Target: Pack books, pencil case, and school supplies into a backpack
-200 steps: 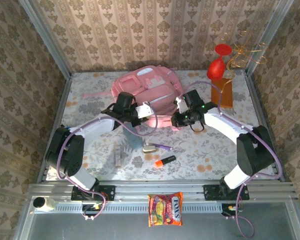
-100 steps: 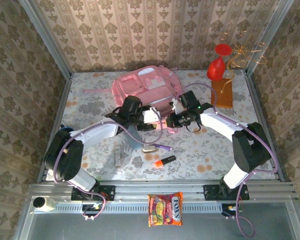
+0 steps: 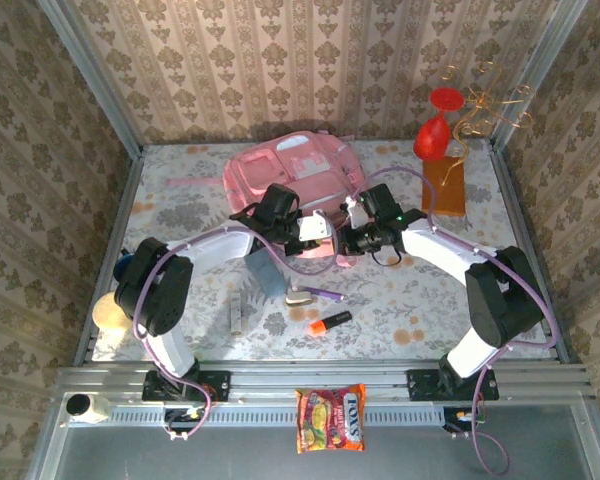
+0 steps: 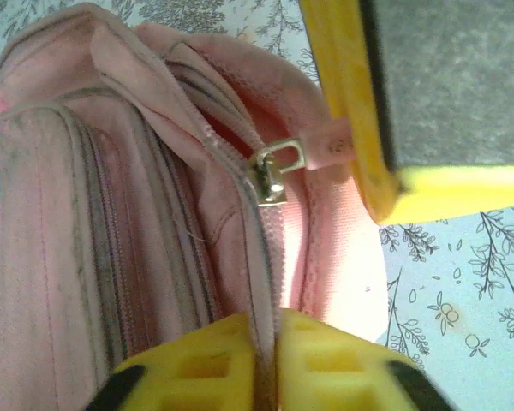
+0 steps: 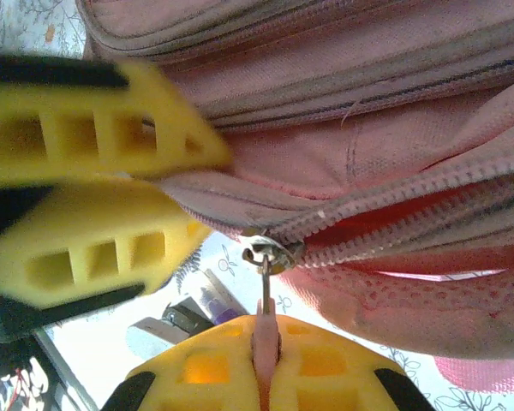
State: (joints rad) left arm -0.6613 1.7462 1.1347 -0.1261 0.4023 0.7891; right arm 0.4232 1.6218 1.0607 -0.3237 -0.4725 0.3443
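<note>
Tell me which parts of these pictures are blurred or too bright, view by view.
Left wrist: the left fingers at the bottom edge are soft, the zip pull is sharp, and the pink backpack fabric beside it is washed out by glare. Right wrist: the left fingers at upper left are smeared, the zip pull crisp. Top external: even light, everything sharp.

Top external view: from high above and behind the arm bases, facing down and away across the floral-patterned table to the far wall, taking in the whole scene from afar. Left and right wrist views: each very close, looking past its own yellow fingers, left gripper and right gripper, at the pink fabric backpack. Both wrist views share the metal zip pull on its near edge, which lies mid-table in the top view.
</note>
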